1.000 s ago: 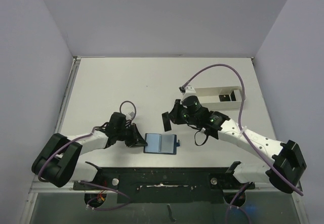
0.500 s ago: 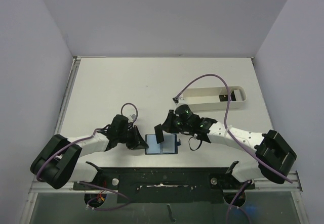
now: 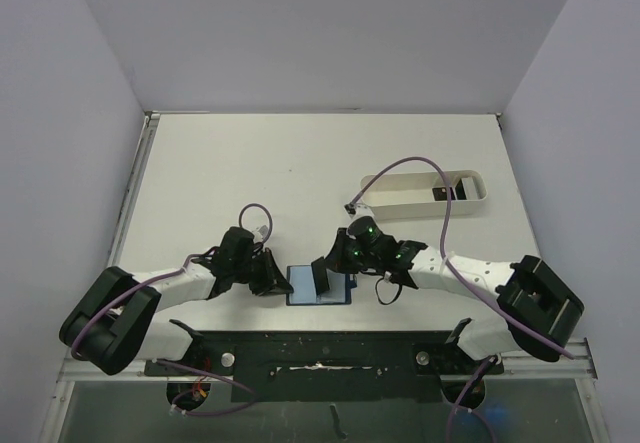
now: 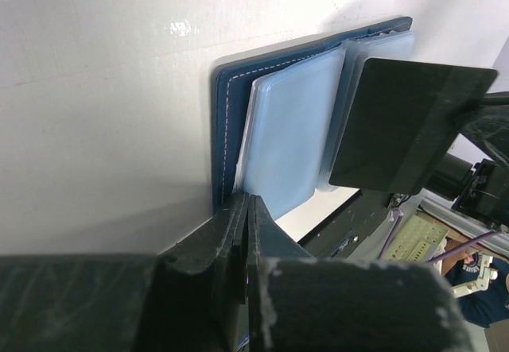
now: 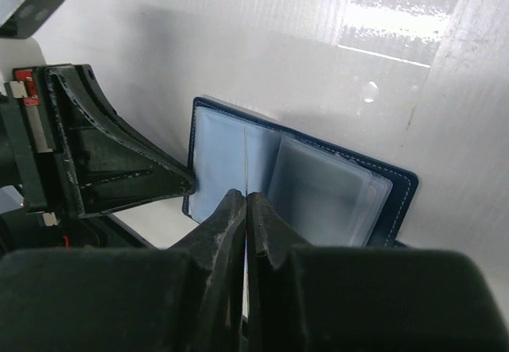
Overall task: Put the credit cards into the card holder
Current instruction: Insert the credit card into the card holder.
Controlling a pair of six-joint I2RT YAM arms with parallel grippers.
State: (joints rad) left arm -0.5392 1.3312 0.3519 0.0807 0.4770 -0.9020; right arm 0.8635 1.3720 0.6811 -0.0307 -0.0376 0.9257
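Observation:
The card holder (image 3: 301, 286) lies open on the table near the front edge, its light blue slots (image 5: 318, 185) facing up. My right gripper (image 3: 336, 263) is shut on a dark credit card (image 4: 406, 125) and holds it upright over the middle of the card holder, its lower edge at the fold. In the right wrist view that credit card (image 5: 246, 161) shows edge-on as a thin line. My left gripper (image 3: 283, 283) is shut, with its tips (image 4: 248, 203) resting on the card holder's left edge (image 4: 227, 129).
A long white oval tray (image 3: 400, 203) stands at the back right with another dark card (image 3: 440, 194) in it. A purple cable (image 3: 420, 163) loops over the tray. The black base rail (image 3: 320, 348) runs just in front of the card holder.
My right gripper has carried the credit card from near the tray toward the front left and lowered it over the open card holder. The left gripper has stayed put.

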